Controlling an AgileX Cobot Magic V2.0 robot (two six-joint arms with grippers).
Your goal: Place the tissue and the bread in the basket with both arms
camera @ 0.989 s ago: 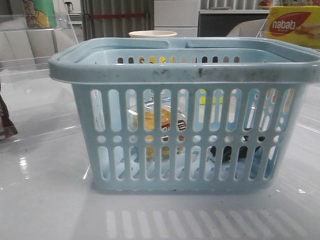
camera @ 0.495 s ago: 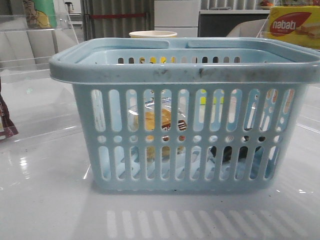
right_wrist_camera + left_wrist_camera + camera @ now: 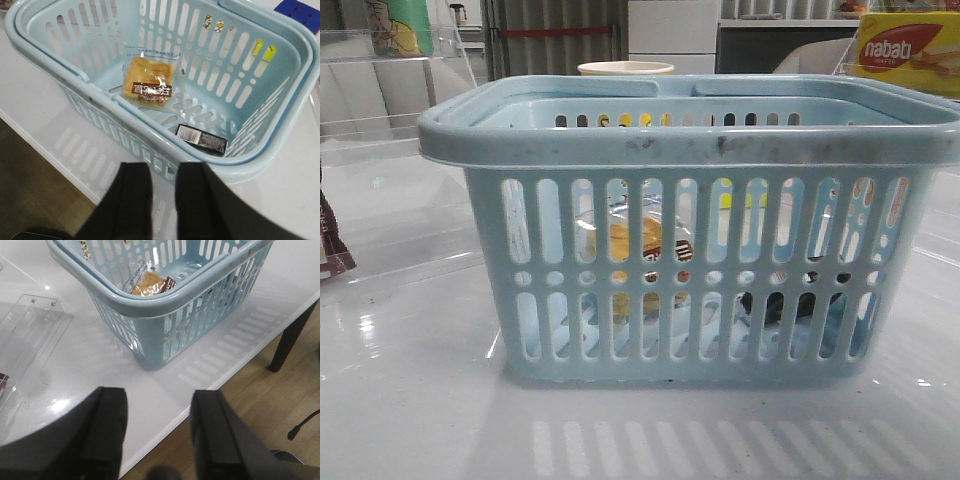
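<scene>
The light-blue basket (image 3: 700,140) stands on the white table and fills the front view. The bread (image 3: 148,81), golden slices in a clear bag with a brown label, lies on the basket floor; it shows through the slots in the front view (image 3: 635,240) and in the left wrist view (image 3: 150,285). The tissue (image 3: 201,139), a small black pack, lies on the basket floor near one corner. My left gripper (image 3: 159,405) is open and empty, over the table's front edge. My right gripper (image 3: 163,177) is open and empty, above the table beside the basket (image 3: 150,135).
A yellow-red nabati box (image 3: 908,50) stands at the back right. A pale cup (image 3: 625,68) stands behind the basket. Clear acrylic stands (image 3: 30,330) sit at the left. The table edge and wooden floor (image 3: 280,405) lie close to both grippers.
</scene>
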